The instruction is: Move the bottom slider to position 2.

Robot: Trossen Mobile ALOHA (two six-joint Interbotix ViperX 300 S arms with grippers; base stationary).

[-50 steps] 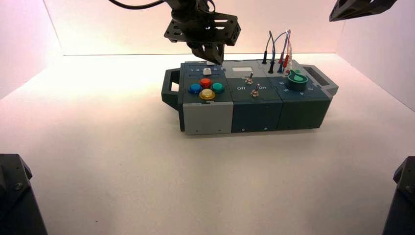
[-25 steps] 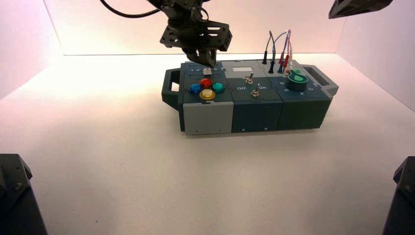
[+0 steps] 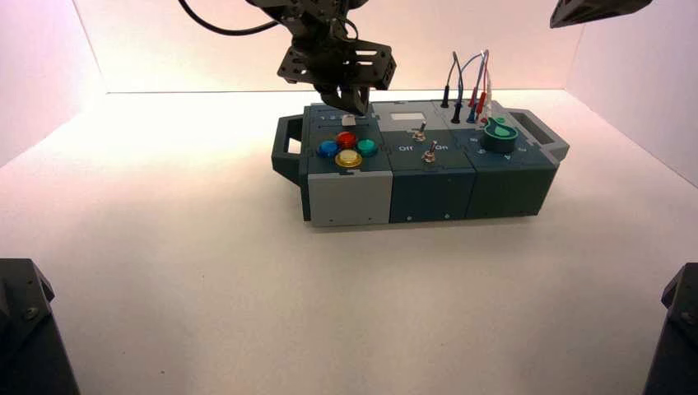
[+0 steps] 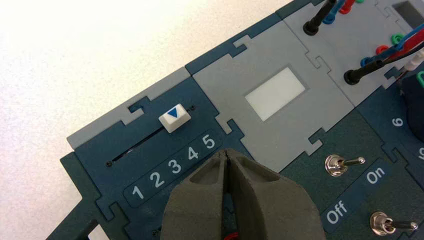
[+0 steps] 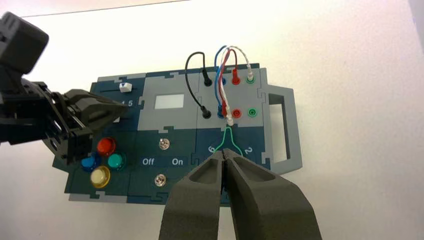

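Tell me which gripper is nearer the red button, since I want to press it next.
Left. The left gripper hovers over the slider area, just behind the red button; the right gripper is over the box's right part.

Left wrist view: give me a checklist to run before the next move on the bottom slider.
1. Left gripper over the slider panel: ok, fingers shut.
2. Scale 1 to 5 readable: ok.
3. Bottom slider visible in the left wrist view: not ok, the gripper hides it; the high view shows its cap.
4. Bottom slider at 2: cannot tell.
5. Left gripper touching that cap: cannot tell.
6. Right gripper away from the sliders: ok, idle off to the right.
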